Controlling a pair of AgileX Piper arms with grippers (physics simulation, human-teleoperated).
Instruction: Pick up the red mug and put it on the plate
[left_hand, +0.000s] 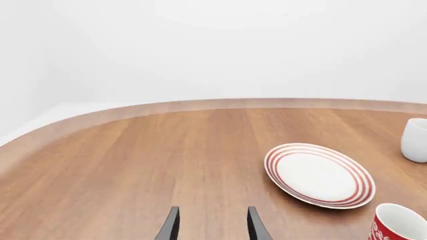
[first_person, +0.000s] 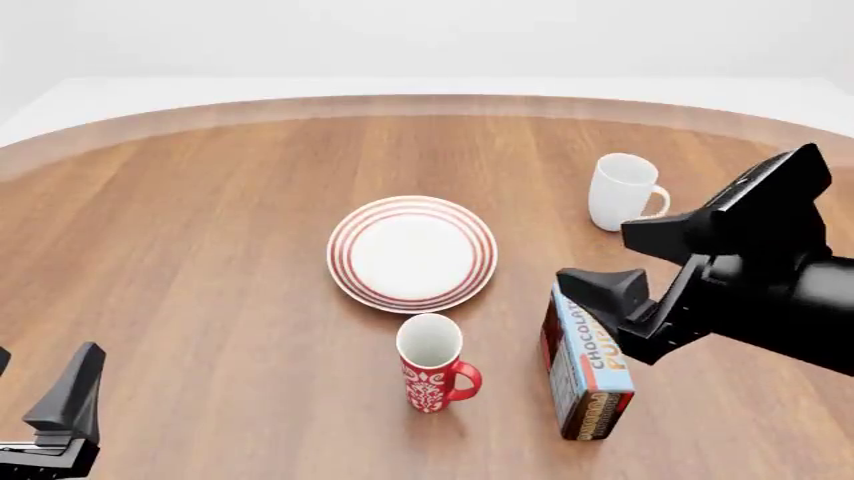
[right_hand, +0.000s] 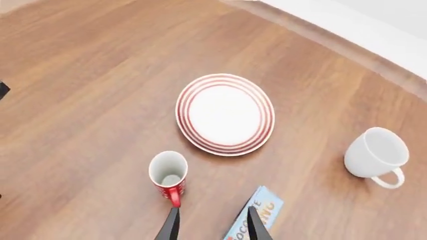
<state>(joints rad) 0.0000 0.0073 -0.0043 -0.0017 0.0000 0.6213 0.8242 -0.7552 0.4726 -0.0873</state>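
Observation:
The red mug (first_person: 433, 363) stands upright on the wooden table, white inside, its handle toward the right. It also shows in the right wrist view (right_hand: 168, 172) and at the edge of the left wrist view (left_hand: 399, 225). The plate (first_person: 411, 253) lies empty just beyond it, a small gap apart; it also shows in both wrist views (right_hand: 225, 114) (left_hand: 319, 175). My right gripper (first_person: 598, 257) is open and empty, held high to the right of the mug, above a box; its fingers (right_hand: 213, 210) frame the table near the mug's handle. My left gripper (first_person: 40, 375) is open and empty at the near left (left_hand: 213, 210).
A plain white mug (first_person: 623, 191) stands at the far right, also in the right wrist view (right_hand: 373, 152). A chocolate box (first_person: 587, 365) stands upright right of the red mug, under my right gripper. The table's curved far edge (first_person: 427, 100) runs behind.

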